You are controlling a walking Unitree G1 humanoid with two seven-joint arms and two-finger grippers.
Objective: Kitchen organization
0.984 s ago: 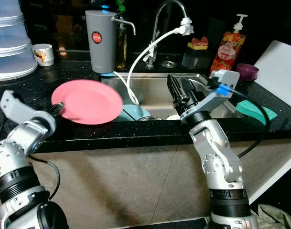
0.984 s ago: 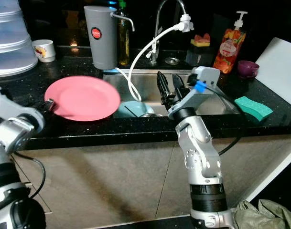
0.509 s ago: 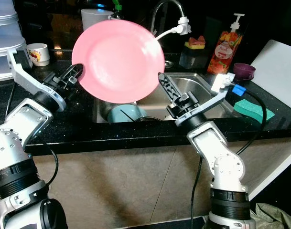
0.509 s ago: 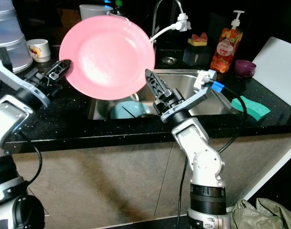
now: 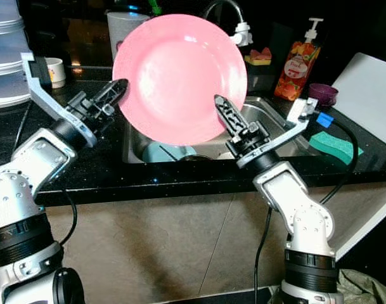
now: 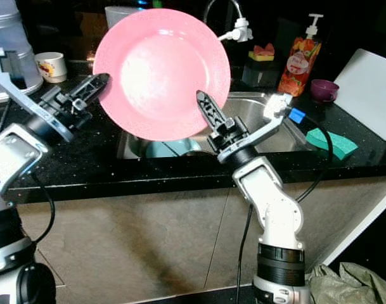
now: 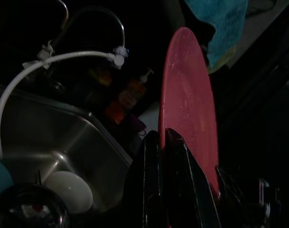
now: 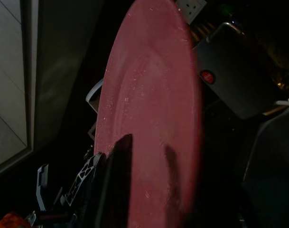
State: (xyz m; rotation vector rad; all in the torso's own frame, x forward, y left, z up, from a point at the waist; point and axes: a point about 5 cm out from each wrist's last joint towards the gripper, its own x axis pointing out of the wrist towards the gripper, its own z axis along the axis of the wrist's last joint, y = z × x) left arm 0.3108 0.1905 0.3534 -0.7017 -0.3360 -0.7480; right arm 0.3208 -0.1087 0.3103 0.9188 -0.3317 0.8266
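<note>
A large pink plate (image 5: 177, 69) stands upright in the air above the sink (image 5: 272, 113), its face towards me. My left gripper (image 5: 118, 87) is shut on the plate's left rim, and the left wrist view shows its fingers (image 7: 158, 180) clamped on the edge. My right gripper (image 5: 222, 102) is open and reaches up from the sink's front edge. One of its fingers (image 8: 118, 166) lies in front of the plate's lower right face, close to the rim. A light blue bowl (image 5: 158, 152) and a white bowl (image 7: 68, 190) sit in the sink below.
The faucet (image 5: 240, 28) with a white hose rises behind the plate. A soap bottle (image 5: 300, 60), a purple cup (image 5: 324, 94), a green sponge (image 5: 332, 142) and a white board (image 5: 370, 95) are on the right counter. A mug (image 5: 54, 71) and stacked containers (image 5: 6, 57) stand on the left.
The left gripper has raised the plate from lying flat over the counter to upright above the sink. The right gripper swung up from the sink to the plate's lower right rim.
</note>
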